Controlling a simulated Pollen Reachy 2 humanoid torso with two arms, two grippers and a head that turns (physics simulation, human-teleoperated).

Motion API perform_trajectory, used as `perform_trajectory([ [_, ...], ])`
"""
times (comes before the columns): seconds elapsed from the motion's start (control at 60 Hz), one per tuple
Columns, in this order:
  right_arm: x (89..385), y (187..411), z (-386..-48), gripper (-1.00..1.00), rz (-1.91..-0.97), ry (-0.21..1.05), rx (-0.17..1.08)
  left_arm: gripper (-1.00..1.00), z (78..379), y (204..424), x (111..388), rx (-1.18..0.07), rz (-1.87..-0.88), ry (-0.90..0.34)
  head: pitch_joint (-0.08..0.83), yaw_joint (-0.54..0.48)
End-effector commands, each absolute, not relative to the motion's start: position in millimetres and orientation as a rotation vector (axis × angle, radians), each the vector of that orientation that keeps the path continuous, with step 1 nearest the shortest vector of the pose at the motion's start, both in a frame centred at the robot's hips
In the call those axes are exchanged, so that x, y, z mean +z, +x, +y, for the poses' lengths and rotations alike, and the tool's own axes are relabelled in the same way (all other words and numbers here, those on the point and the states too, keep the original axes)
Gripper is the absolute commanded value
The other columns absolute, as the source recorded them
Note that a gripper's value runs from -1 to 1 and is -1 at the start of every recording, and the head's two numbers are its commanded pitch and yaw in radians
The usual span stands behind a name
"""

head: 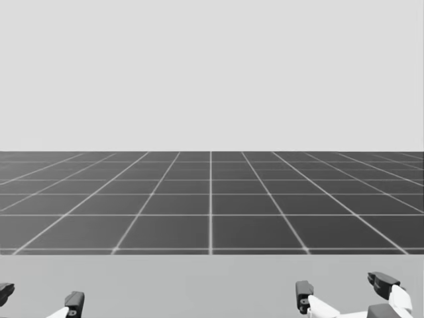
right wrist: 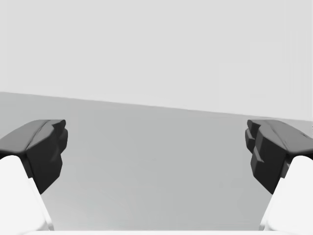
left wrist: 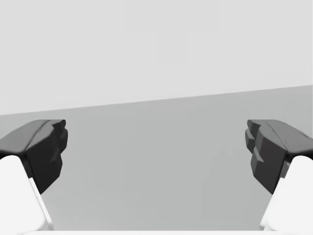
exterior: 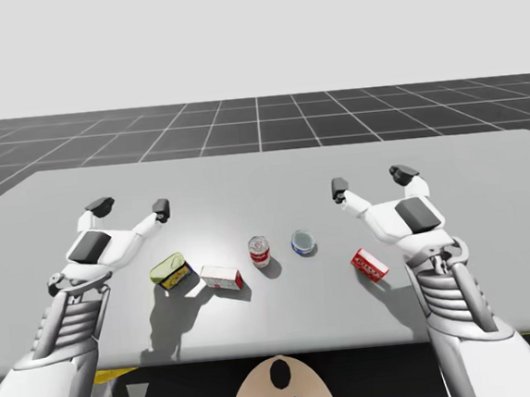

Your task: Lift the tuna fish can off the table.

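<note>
The tuna fish can (exterior: 303, 242) is a low blue can lying tilted on the grey table (exterior: 263, 175), near the middle. My right gripper (exterior: 371, 181) hovers open behind and to the right of it, apart from it. My left gripper (exterior: 131, 206) is open too, far to the left over bare table. In the head view the right gripper (head: 343, 286) and left gripper (head: 38, 296) stand at the lower edge. Nothing lies between the fingers of the left gripper (left wrist: 156, 152) or the right gripper (right wrist: 156, 152) in the wrist views, just bare tabletop ahead.
Left of the blue can stands a red and white can (exterior: 259, 251). Further left lie a white and red box (exterior: 222, 277) and a yellow-green tin (exterior: 169, 271). A small red box (exterior: 370, 264) lies just left of my right wrist.
</note>
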State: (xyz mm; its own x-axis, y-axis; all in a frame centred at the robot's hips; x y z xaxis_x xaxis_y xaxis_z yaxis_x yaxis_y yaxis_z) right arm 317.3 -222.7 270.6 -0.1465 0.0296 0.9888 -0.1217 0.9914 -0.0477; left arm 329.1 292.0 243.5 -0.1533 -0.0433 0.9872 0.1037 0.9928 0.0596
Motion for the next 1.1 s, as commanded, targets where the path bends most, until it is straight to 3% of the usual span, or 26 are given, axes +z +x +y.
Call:
perform_trajectory([
  [0.017, 269.6, 315.6, -223.3, -1.0, -1.689, 0.08, 0.121, -1.0, 292.1, 329.2, 243.1, -0.13, -1.723, -0.039, 0.0, 0.0],
  [0.133, 270.6, 315.7, -223.5, -1.0, -1.698, 0.093, 0.136, -1.0, 292.1, 329.3, 242.9, -0.131, -1.724, -0.036, 0.033, -0.01],
  [0.55, 270.1, 319.1, -225.9, -1.0, -1.688, 0.08, 0.124, -1.0, 291.8, 330.4, 242.4, -0.145, -1.728, -0.024, 0.372, 0.01],
  [0.9, 268.5, 321.0, -224.8, -1.0, -1.683, 0.073, 0.128, -1.0, 291.3, 329.2, 243.9, -0.153, -1.732, -0.021, 0.591, -0.12],
  [1.1, 266.7, 322.1, -223.1, -1.0, -1.682, 0.076, 0.141, -1.0, 289.7, 327.7, 245.5, -0.153, -1.736, -0.026, 0.669, -0.15],
])
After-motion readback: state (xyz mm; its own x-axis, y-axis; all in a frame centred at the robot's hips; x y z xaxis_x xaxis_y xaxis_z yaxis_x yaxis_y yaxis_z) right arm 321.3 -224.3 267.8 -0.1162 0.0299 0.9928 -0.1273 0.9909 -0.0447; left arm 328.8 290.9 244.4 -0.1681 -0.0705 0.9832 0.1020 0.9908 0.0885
